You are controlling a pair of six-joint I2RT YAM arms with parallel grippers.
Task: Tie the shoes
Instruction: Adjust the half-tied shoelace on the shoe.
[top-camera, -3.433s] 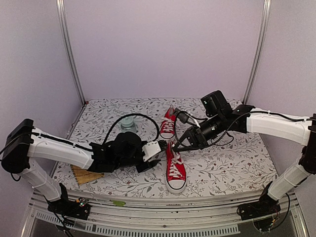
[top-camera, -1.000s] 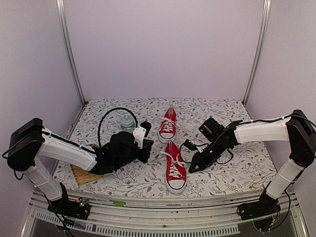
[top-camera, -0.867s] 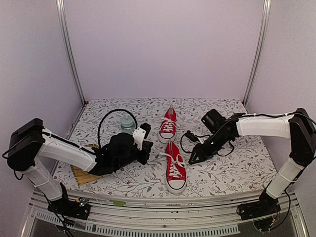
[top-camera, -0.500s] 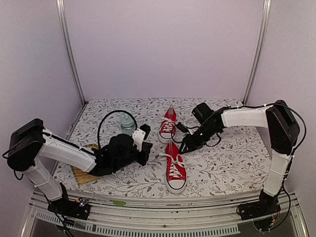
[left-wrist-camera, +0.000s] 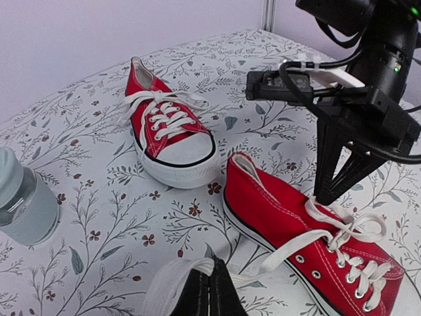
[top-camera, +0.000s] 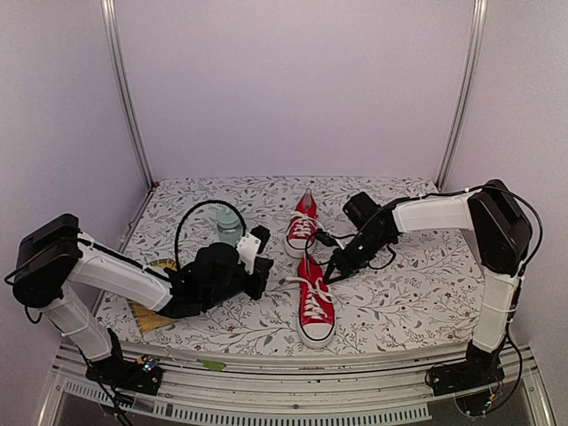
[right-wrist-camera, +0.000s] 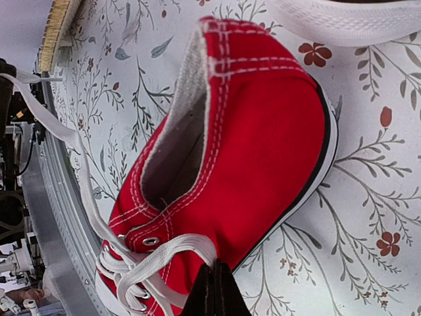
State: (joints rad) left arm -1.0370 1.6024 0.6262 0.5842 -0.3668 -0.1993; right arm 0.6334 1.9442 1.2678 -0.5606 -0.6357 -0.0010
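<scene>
Lace (left-wrist-camera: 276, 259) pinched in closed left gripper (left-wrist-camera: 210, 289)

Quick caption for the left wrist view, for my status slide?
Left gripper pinches one white lace of the near red shoe; right gripper, shut, tips down at its top eyelets.

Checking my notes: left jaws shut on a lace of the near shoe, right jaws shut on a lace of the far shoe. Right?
Not quite. The right gripper has its jaws shut on a lace of the near shoe, not the far shoe; the left wrist view shows this. The left gripper grips the near shoe's lace, as you said.
</scene>
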